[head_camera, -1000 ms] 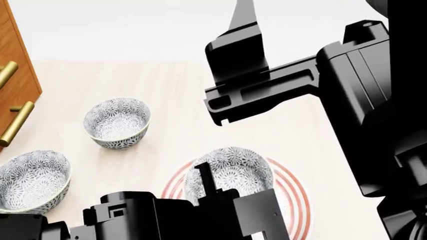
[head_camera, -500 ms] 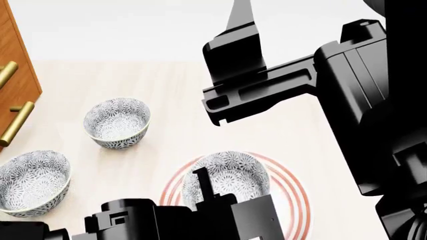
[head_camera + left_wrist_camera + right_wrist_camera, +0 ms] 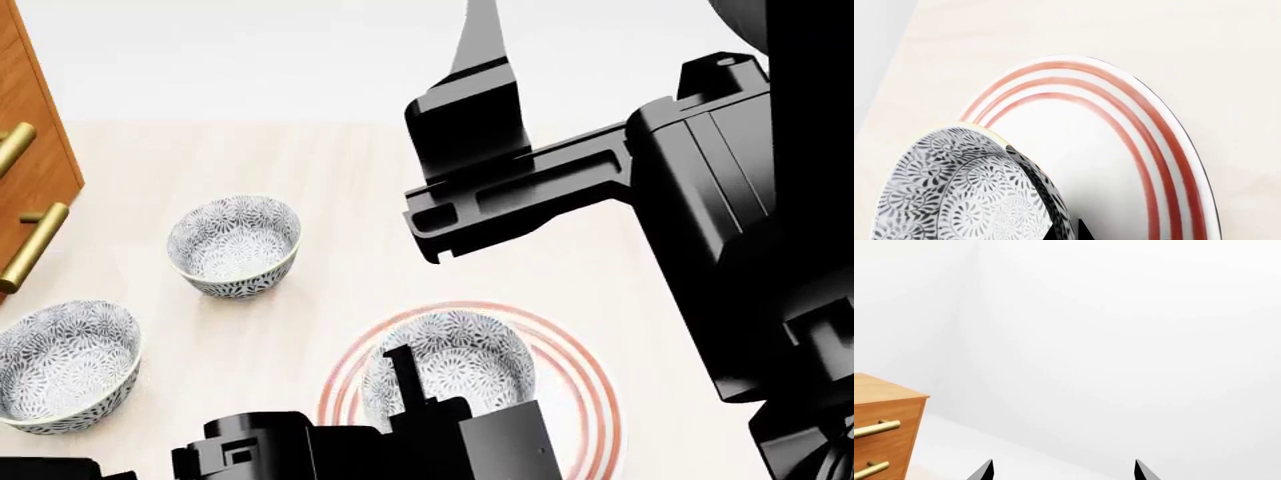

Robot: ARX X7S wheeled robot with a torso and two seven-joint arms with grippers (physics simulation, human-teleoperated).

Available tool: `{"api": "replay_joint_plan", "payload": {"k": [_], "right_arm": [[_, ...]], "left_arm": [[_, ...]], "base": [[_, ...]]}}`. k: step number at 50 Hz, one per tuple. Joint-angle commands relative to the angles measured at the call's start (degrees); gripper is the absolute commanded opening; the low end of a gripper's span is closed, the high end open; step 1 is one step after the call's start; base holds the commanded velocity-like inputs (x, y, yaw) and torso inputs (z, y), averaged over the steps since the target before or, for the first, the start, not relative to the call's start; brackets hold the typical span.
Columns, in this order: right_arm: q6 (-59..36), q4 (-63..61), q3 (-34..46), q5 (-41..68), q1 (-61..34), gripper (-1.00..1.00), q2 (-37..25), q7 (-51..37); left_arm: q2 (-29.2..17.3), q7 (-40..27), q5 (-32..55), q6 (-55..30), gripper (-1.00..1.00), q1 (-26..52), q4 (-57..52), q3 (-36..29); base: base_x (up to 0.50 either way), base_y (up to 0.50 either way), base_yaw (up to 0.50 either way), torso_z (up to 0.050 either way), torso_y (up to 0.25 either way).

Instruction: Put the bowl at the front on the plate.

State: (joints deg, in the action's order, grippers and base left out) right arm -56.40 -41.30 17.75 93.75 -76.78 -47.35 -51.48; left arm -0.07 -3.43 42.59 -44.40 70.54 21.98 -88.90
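The bowl (image 3: 461, 362), white with grey-blue flowers, sits tilted over the middle of the plate (image 3: 589, 372), a wide white plate with thin red rings. My left gripper (image 3: 1069, 234) is shut on the bowl's (image 3: 954, 195) near rim, one finger inside and one outside. In the left wrist view the plate (image 3: 1121, 125) spreads out beyond the bowl. I cannot tell whether the bowl's base touches the plate. My right gripper (image 3: 1064, 471) is raised high above the table and stands open, holding nothing; in the head view it (image 3: 478, 60) hangs at the upper right, away from the plate.
Two more flowered bowls stand to the left, one further back (image 3: 234, 245) and one nearer (image 3: 64, 365). A wooden cabinet (image 3: 30, 150) with brass handles (image 3: 34, 245) borders the left edge. My right arm (image 3: 694, 200) crosses over the table's right side.
The bowl, held by my left gripper, has sunk lower towards the plate and looks smaller in the head view. More of the plate's red rings show. The right arm has barely shifted.
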Motion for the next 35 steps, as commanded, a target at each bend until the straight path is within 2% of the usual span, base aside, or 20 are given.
{"api": "replay_joint_plan", "payload": {"k": [1,35], "right_arm": [[0.4,-0.4,-0.2,0.3,0.5,1.0,-0.5,0.1],[1.3,-0.8,-0.1,-0.1,1.6,1.0,-0.8,0.9]], "left_arm": [[0.1,-0.6,-1.6,0.2,-1.0,-0.6,0.4,0.3],[0.1,-2.3,-3.3,2.5,-1.0,-2.9,1.7,0.3]], "base": [[0.0,0.0,0.0,0.0,0.0],[0.0,0.0,0.0,0.0,0.001]]}}
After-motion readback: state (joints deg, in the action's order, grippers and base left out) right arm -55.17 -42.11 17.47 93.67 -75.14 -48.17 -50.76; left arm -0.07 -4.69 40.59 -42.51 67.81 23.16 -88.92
